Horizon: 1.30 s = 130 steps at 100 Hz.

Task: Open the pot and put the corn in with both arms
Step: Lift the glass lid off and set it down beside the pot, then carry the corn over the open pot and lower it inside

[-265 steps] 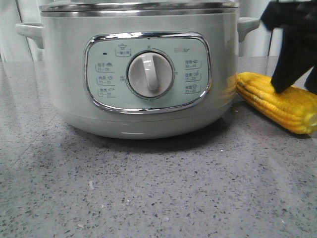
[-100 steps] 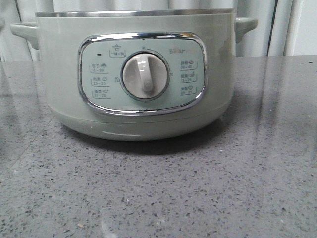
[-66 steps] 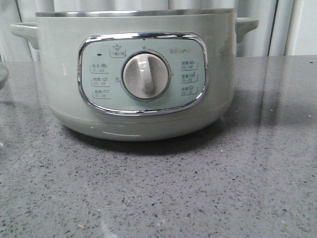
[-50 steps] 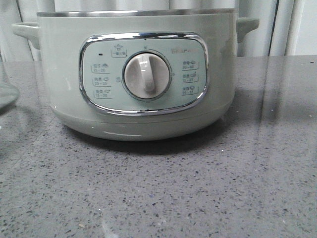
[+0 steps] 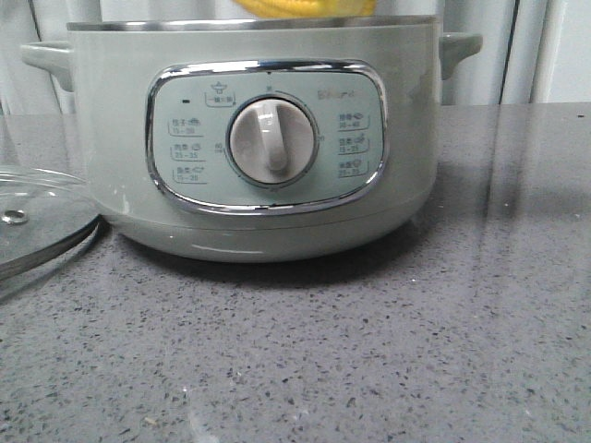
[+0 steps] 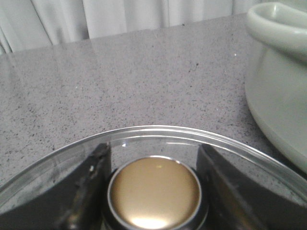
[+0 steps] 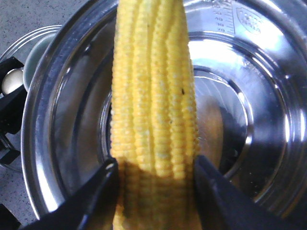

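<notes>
Holding the corn (image 7: 153, 96) pinched in the right gripper (image 7: 154, 177) over the open pot (image 5: 259, 138), I'd lower it close to the steel bottom before releasing, while the left gripper (image 6: 154, 165) straddles the lid knob (image 6: 154, 191), grip unclear.

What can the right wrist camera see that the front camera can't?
Only the right wrist view looks down into the pot: a bare steel bowl with nothing lying in it, the whole corn gripped in the right claw above it, and the left claw at the lid's knob. Only the front view shows the dial and the control panel. Both show the pot, a bit of corn and the lid set down beside the pot.
</notes>
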Motion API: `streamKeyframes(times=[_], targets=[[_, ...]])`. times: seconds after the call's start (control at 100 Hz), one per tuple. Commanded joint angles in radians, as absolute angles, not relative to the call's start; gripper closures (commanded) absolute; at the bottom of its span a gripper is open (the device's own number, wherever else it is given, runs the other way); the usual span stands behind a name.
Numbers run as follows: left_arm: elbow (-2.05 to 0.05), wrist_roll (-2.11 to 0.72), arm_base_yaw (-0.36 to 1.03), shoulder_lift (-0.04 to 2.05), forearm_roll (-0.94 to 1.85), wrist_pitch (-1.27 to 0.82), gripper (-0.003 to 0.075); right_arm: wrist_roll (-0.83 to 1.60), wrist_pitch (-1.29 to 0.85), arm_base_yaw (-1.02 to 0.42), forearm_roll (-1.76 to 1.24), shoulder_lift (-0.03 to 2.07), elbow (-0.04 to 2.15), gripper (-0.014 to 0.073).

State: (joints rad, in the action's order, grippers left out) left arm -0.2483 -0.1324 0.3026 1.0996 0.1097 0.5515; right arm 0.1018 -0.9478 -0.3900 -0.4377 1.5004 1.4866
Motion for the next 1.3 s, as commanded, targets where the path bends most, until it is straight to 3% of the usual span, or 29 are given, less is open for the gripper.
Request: streamKeyframes(times=[0.0,0.24,0.49,0.56,0.86,1.05,1.15,1.29], targets=[[-0.287,-0.126,0.311,1.094,0.111,0.703,0.0741,0.114,-0.897,-0.389,-0.453,1.466,1.522,0.0207],[-0.287,-0.126,0.311,1.094,0.111,0.707,0.0727,0.114,-0.896,-0.389,-0.453,1.466,1.522,0.0207],[-0.287,-0.126,0.311,1.094,0.111,0.704,0.0435,0.114,-0.896,-0.389,-0.453,1.466,1.522,0.0207],[-0.287,-0.126,0.311,1.094,0.111,0.704,0.0398,0.114,-0.891,-0.389,-0.453,1.466,1.522,0.0207],[-0.287,-0.126,0.311,1.094,0.144,0.700,0.0307,0.114,-0.884,-0.389,-0.453,1.448,1.522,0.0207],[-0.287,-0.126,0.311,1.052,0.155,0.704,0.0312,0.114,-0.890,-0.389,-0.446,1.418,1.522,0.0213],[-0.287,-0.126,0.311,0.961,0.155,0.692,0.0312,0.114,-0.917,-0.389,-0.397,1.385,1.522,0.0306],[-0.287,-0.126,0.311,0.794,0.155,0.601,0.0342,0.114,-0.968,-0.389,-0.285,1.325,1.520,0.0534]])
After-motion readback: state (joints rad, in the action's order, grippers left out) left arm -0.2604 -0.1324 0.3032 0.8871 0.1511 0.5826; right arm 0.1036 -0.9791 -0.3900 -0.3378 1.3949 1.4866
